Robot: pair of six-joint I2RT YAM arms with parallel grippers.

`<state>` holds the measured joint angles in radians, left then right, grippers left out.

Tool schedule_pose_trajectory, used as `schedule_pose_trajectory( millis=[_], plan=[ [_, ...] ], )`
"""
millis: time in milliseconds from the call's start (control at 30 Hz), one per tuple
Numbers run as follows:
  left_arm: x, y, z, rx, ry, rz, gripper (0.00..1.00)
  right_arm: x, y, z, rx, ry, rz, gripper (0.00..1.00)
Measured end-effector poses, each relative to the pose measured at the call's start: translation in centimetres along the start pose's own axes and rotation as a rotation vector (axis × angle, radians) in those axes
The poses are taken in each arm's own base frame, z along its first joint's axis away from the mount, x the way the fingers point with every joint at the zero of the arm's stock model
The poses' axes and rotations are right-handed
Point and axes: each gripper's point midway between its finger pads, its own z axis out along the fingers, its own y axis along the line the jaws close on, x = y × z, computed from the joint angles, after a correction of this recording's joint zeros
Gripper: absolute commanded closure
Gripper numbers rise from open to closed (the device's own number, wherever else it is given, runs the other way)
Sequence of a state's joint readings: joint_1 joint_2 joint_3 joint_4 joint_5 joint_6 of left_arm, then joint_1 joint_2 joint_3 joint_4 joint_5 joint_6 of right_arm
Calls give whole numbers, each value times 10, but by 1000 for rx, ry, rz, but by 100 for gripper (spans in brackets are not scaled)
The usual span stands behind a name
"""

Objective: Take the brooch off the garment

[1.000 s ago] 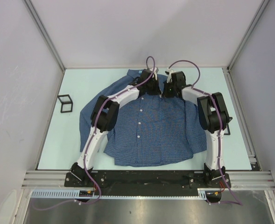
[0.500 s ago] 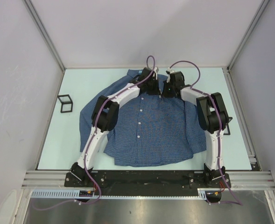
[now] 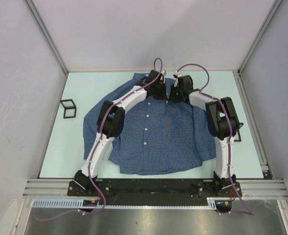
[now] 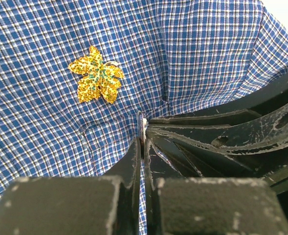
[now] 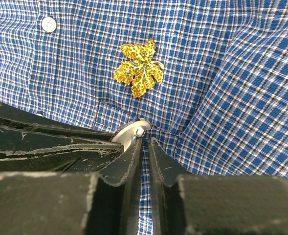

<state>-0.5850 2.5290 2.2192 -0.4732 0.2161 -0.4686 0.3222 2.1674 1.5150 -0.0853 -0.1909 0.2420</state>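
Note:
The garment (image 3: 153, 137), a blue checked shirt, lies flat and buttoned on the table. The brooch (image 4: 97, 74), a gold glittery leaf, is pinned on its upper chest; it also shows in the right wrist view (image 5: 140, 68). Both grippers meet tip to tip just below the brooch. My left gripper (image 4: 142, 139) is shut, pinching puckered shirt cloth with a small white disc (image 5: 129, 133) edge-on at its tips. My right gripper (image 5: 144, 147) is just opening on a fold of cloth beside that disc. In the top view the arms hide the brooch.
A white shirt button (image 5: 49, 24) sits on the placket left of the brooch. A black wire-frame cube (image 3: 68, 108) stands on the pale table left of the shirt. A small black object (image 3: 239, 137) lies by the right arm. Walls close the far and side edges.
Almost nothing. The left wrist has edged slightly towards the collar; the right arm and the shirt look the same.

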Motion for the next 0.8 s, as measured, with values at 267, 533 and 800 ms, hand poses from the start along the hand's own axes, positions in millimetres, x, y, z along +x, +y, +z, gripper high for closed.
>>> schedule_pose_trajectory(
  millis=[267,533,800],
  plan=[
    [0,0,0,0,0,-1,100,0,-4,-1,22,0,15,71],
    [3,0,-1,2,6,2,100,1,-10,-6,15,3,47,64],
    [7,0,-3,3,13,4,100,1,-9,-11,17,-8,54,58]
  ],
)
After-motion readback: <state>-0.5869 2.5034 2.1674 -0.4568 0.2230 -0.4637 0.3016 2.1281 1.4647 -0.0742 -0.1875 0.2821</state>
